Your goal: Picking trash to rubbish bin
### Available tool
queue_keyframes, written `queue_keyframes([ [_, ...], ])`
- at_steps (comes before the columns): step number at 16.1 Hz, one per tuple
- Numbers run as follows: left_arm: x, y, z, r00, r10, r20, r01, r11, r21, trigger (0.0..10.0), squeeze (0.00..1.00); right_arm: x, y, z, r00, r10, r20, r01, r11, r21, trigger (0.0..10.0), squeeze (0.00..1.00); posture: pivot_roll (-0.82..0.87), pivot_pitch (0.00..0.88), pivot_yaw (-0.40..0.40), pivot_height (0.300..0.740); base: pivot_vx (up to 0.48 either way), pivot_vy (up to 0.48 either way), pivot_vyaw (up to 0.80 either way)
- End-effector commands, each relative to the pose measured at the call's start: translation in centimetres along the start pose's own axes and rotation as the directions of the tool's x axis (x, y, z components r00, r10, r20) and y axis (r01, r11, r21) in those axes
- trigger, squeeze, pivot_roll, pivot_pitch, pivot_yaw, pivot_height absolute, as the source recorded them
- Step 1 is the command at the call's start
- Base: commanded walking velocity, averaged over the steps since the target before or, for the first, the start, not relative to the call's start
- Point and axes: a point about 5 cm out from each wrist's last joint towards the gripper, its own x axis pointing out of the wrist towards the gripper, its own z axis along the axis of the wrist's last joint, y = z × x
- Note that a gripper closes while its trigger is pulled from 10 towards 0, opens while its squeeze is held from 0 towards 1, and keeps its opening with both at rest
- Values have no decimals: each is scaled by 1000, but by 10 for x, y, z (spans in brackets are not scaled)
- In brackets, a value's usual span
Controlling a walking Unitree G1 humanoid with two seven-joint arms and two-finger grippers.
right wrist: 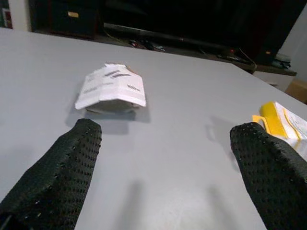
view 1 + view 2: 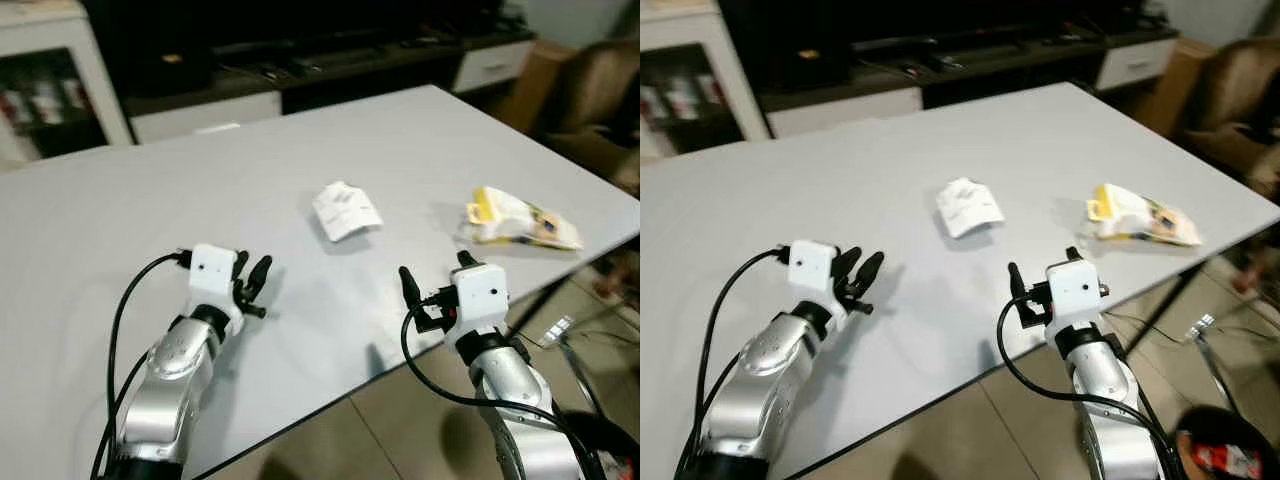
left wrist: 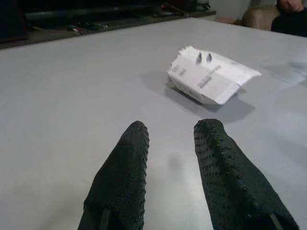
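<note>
Task looks barely begun — both pieces of trash lie on the grey table (image 2: 120,210), neither held, and the black rubbish bin stands on the floor at the lower right.

Crumpled white paper (image 2: 346,211) sits near mid-table; yellow-and-white wrapper (image 2: 518,221) lies well apart from it, toward the robot's right, close to the table edge.

Left gripper (image 2: 252,283) low over the table, short of the paper and to its left; fingers (image 3: 122,177) slightly apart, a narrow gap, nothing between them. Paper lies ahead of the tips, a little off the gap's line.

Right gripper (image 2: 435,282) at the near table edge, fingers (image 1: 55,179) spread wide, empty. Paper ahead off one fingertip, wrapper off the other — neither is between them.

Judgement: all picking and binning remains.
</note>
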Motion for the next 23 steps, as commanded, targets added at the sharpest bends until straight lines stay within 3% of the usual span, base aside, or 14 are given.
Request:
queue_keyframes([
  [1,-1,-1,5,1000,5,19,-5,1000,21,10000,0,4,1,-1,1000,24,-18,-24,1000,-12,10000,0,-33,0,-41,740,0,0,0],
  [3,3,0,0,1000,21,-7,-22,999,-32,10000,0,7,2,-6,998,46,-42,-47,998,-35,10000,0,-20,0,-43,740,0,0,0],
  [5,15,0,-7,998,-31,-58,26,996,-84,10000,0,6,3,-8,998,32,-53,-33,999,-20,10000,0,-22,0,-37,740,0,0,0],
  [6,26,4,-11,995,-36,-93,24,991,-128,10000,1000,6,6,-7,998,31,-51,-32,999,-17,10000,0,-35,0,-21,740,0,0,0],
  [8,50,7,-9,993,-59,-105,39,982,-183,10000,1000,3,7,-7,999,26,-48,-26,1000,-12,10000,0,-67,0,7,740,0,0,0],
  [9,62,5,2,993,-89,-80,77,986,-149,10000,1000,-1,6,-7,999,15,-48,-15,1000,-14,10000,0,-91,0,38,740,0,0,0],
  [11,67,3,10,994,-95,-53,90,991,-98,10000,1000,-4,3,-8,999,-12,-52,11,1000,-13,10000,0,-102,0,56,740,0,0,0],
  [12,66,0,12,995,-96,-28,93,993,-69,10000,0,-6,-2,-10,996,-64,-57,65,998,22,10000,0,-105,0,70,740,0,0,0],
  [15,57,0,12,994,-98,50,98,995,1,10000,0,-2,0,-12,993,-102,-65,107,992,71,10000,0,-112,0,81,740,0,0,0],
  [16,53,3,14,994,-86,60,84,996,38,10000,0,6,2,-14,992,-99,-82,109,986,126,10000,0,-103,0,77,740,0,0,0],
  [17,45,8,18,995,-72,74,65,994,90,10000,0,22,8,-15,993,-77,-93,96,969,228,10000,384,-81,0,62,740,0,0,0],
  [18,35,16,24,994,-54,93,44,992,115,10000,0,43,15,-15,994,-40,-99,69,947,314,10000,1000,-64,0,52,740,0,0,0],
  [21,4,25,34,985,-125,120,102,977,186,10000,0,85,24,-13,993,9,-118,46,890,454,10000,1000,70,0,-12,740,0,0,0],
  [23,-12,25,43,978,-145,149,120,979,168,10000,0,101,26,-7,991,23,-132,47,864,500,10000,1000,110,0,-30,740,0,0,0],
])
